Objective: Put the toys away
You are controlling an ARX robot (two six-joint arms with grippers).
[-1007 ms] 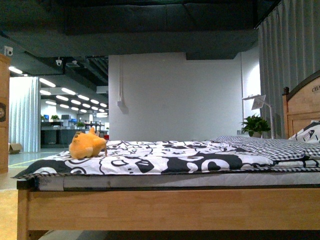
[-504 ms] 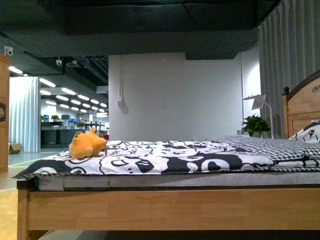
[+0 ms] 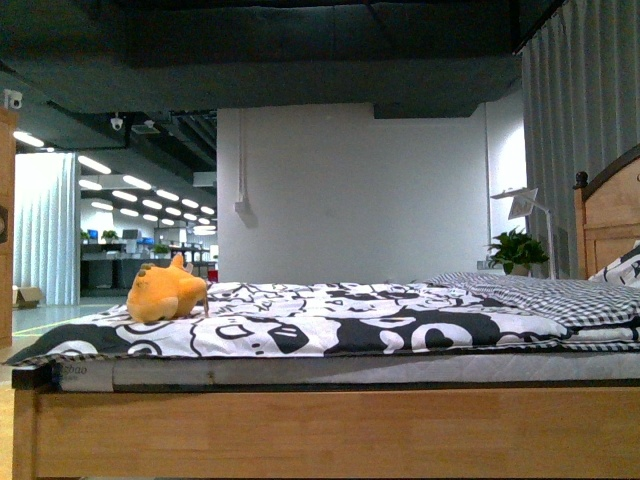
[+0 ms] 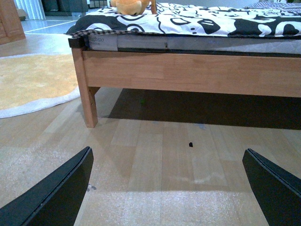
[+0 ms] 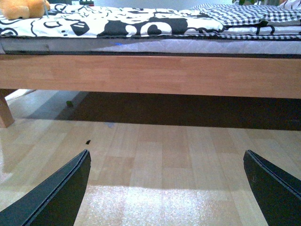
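An orange-yellow plush toy (image 3: pixel 166 291) with pointed ears lies on the black-and-white patterned bedspread (image 3: pixel 330 325), near the bed's left end. The left wrist view catches its lower part (image 4: pixel 132 6) at the top edge, and the right wrist view shows it (image 5: pixel 22 8) in the top corner. My left gripper (image 4: pixel 168 188) is open low over the wooden floor, well short of the bed. My right gripper (image 5: pixel 167 188) is open too, with only floor between its fingers. Neither arm shows in the front view.
The wooden bed frame (image 3: pixel 330 430) spans the front view, with a corner leg (image 4: pixel 87 94). A headboard (image 3: pixel 608 220), lamp (image 3: pixel 525 205) and potted plant (image 3: pixel 517 250) stand at the right. A round yellow rug (image 4: pixel 33 80) lies on the floor beside the bed.
The view has shifted slightly: the bed and toy sit a little further left and lower in the front view than a second ago. The toy itself has not moved on the bed.
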